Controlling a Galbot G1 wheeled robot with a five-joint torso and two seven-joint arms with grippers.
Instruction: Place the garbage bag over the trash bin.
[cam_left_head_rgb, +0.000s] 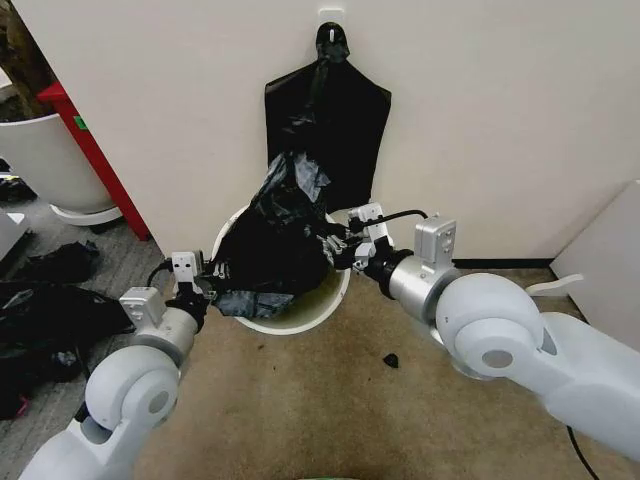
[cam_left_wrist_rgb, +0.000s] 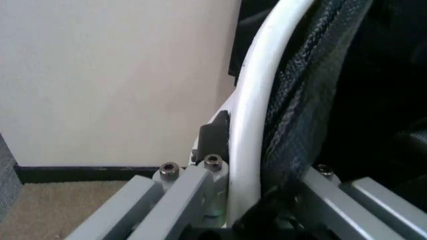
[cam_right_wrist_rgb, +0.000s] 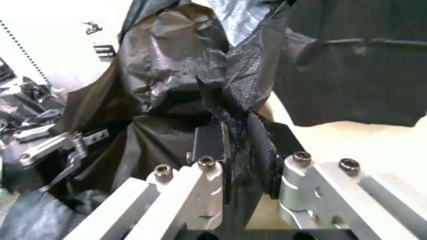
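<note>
— So, where's the bin (cam_left_head_rgb: 300, 318)?

— On the carpet (cam_left_head_rgb: 340, 400), up against the wall (cam_left_head_rgb: 500, 120), between both arms. Round, cream-white, rim half hidden.

— And the bag (cam_left_head_rgb: 275, 245)?

— Bunched over the bin, crumpled and glossy, heaped above the rim rather than spread round it. Droops across the near left edge and rises toward the wall. Just behind it, touching or nearly so, hangs a flat black bag (cam_left_head_rgb: 345, 125) with a pinched neck, from a hook (cam_left_head_rgb: 331, 18).

— Left gripper (cam_left_head_rgb: 215, 272)?

— At the bin's left rim. From the left wrist view: fingers (cam_left_wrist_rgb: 215, 134) closed beside the rim (cam_left_wrist_rgb: 257, 100), with black bag film (cam_left_wrist_rgb: 300, 110) pressed alongside it on the inner side. Pinching just the plastic, by the look of it.

— Right gripper (cam_left_head_rgb: 348, 248)?

— At the right side of the bin, over the rim, reaching into the black folds. From the right wrist view: fingers (cam_right_wrist_rgb: 210, 142) nearly together, a pleat of bag (cam_right_wrist_rgb: 237, 130) clamped between them. Same view catches the left gripper (cam_right_wrist_rgb: 53, 150) farther off, across the bag.

— Anything else around?

— More black bags (cam_left_head_rgb: 50, 300) lying on the floor at far left, a big white tub (cam_left_head_rgb: 45, 160) beyond them, beside a red post (cam_left_head_rgb: 95, 150). One small black scrap (cam_left_head_rgb: 391, 360) on the carpet near the right arm.
</note>
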